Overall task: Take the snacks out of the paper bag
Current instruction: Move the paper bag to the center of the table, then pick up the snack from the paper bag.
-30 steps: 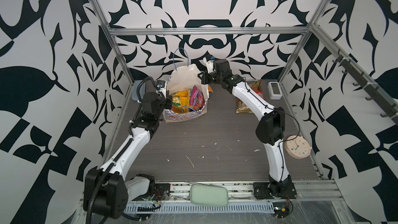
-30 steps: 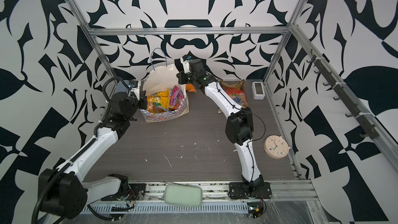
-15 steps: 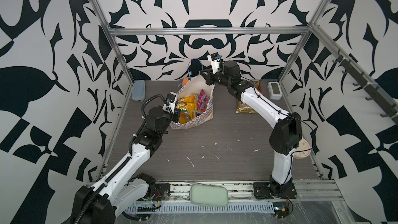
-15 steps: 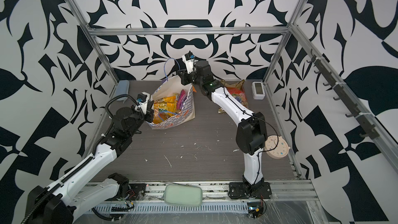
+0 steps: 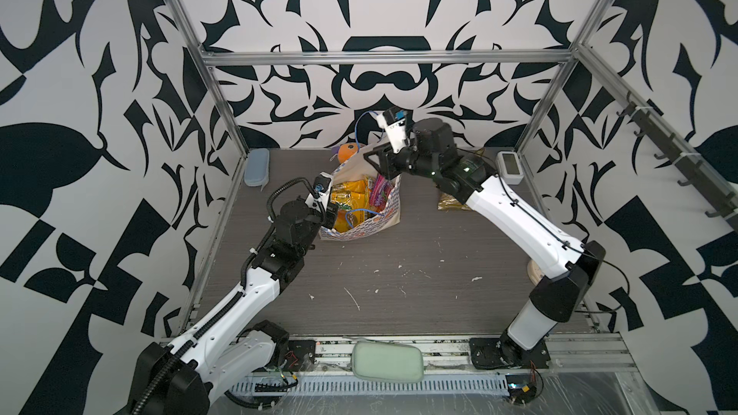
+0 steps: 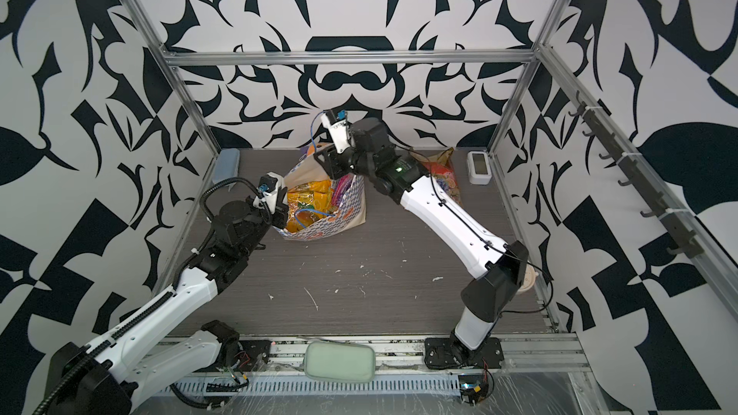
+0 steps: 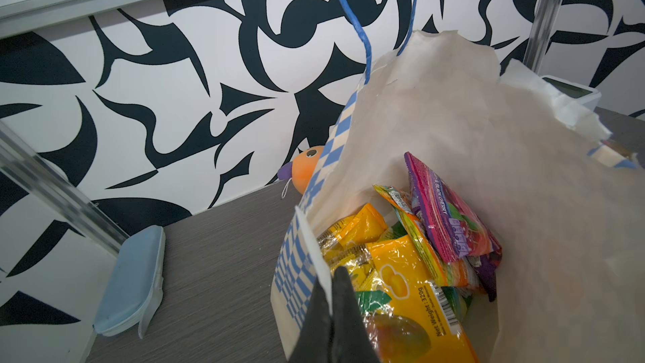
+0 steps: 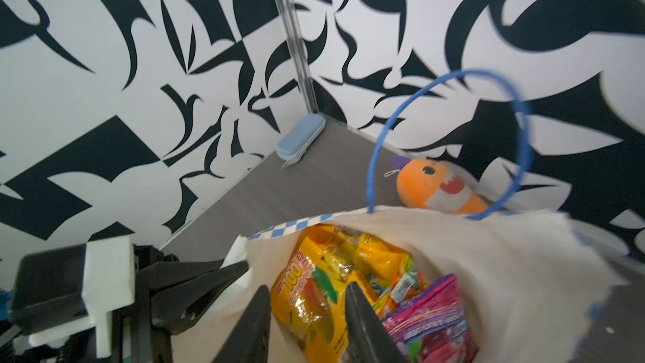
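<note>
**Two arms at the mouth of the paper bag**

Several snacks (image 7: 412, 284) lie inside the paper bag (image 5: 359, 229), which stands open on the bench (image 5: 399, 285). Yellow packets (image 8: 307, 295) and a purple-pink packet (image 7: 450, 225) show in both wrist views. One gold-red packet (image 6: 445, 179) lies on the bench just beside the bag, partly under the right arm (image 5: 515, 217). The left arm (image 5: 255, 297) comes in at the bag's left side. The left jaws are together, clamped on the checkered paper rim. The right jaws stand apart over the bag's mouth at its far side, above a yellow packet, and grip nothing. An orange plush toy (image 8: 436, 186) lies behind the bag, near its blue cord handle (image 8: 385, 125). A blue case (image 5: 255, 167) sits well apart from the bag.
</note>
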`<state>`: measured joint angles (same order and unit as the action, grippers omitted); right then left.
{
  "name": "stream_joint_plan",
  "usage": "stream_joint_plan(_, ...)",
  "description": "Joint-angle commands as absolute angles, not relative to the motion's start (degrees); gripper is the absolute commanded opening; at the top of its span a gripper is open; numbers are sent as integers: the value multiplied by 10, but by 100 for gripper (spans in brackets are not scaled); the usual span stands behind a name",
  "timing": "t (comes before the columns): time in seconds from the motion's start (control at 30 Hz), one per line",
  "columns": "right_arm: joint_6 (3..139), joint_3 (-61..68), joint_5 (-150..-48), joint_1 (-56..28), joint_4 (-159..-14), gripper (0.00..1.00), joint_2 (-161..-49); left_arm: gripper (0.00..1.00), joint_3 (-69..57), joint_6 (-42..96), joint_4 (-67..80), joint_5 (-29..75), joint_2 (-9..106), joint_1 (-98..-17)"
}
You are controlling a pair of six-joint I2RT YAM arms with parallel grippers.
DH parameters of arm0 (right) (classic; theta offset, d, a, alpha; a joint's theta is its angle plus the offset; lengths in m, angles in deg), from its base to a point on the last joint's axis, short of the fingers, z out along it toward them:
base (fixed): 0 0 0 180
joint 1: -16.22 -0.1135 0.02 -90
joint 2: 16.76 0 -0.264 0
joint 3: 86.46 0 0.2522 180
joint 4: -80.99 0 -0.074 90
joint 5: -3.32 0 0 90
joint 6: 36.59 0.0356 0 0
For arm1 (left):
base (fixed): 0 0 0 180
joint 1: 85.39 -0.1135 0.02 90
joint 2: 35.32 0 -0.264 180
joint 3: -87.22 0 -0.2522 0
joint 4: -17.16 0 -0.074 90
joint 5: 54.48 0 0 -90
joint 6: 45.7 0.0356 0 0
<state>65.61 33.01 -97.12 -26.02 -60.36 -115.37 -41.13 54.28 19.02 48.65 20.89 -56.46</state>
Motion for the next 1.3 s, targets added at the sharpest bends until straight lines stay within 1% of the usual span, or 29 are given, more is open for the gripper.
stream_joint_plan(0.0, 720, 345, -881, -264, -518, 39, -1211, 0, -407, 556, 302, 484, 188, -559)
stream_joint_plan(0.13, 748, 375, -843, -266, -498, 39, -1261, 0, -408, 559, 302, 482, 187, -558)
stream_joint_plan(0.23, 761, 410, -819, -267, -441, 38, -1299, 0, -408, 561, 304, 485, 182, -558)
stream_joint_plan(0.27, 767, 404, -813, -267, -430, 38, -1302, 0, -407, 560, 302, 484, 178, -558)
stream_joint_plan(0.37, 787, 345, -800, -267, -437, 37, -1279, 0, -416, 559, 301, 486, 168, -556)
stream_joint_plan(0.5, 814, 261, -791, -267, -469, 37, -1232, 0, -422, 555, 276, 444, 158, -548)
stream_joint_plan(0.6, 826, 202, -766, -267, -487, 37, -1193, 0, -438, 544, 263, 464, 138, -521)
stream_joint_plan(0.73, 866, 77, -720, -261, -576, 39, -1113, 0, -472, 565, 260, 521, 109, -468)
stream_joint_plan(0.8, 881, 48, -721, -252, -600, 46, -1087, 0, -480, 580, 256, 554, 110, -448)
stream_joint_plan(0.87, 883, 57, -721, -248, -599, 56, -1084, 0, -484, 595, 252, 573, 115, -435)
stream_joint_plan(0.93, 886, 80, -738, -241, -584, 63, -1099, 0, -483, 596, 256, 575, 120, -431)
stream_joint_plan(1.1, 896, 120, -750, -237, -566, 67, -1132, 0, -483, 610, 276, 585, 135, -417)
stream_joint_plan(1.13, 898, 131, -746, -237, -553, 72, -1137, 0, -483, 610, 275, 585, 136, -416)
stream_joint_plan(1.17, 902, 141, -739, -237, -547, 84, -1143, 0, -483, 610, 273, 585, 136, -415)
stream_joint_plan(1.27, 904, 183, -691, -237, -509, 86, -1169, 0, -485, 610, 274, 582, 129, -414)
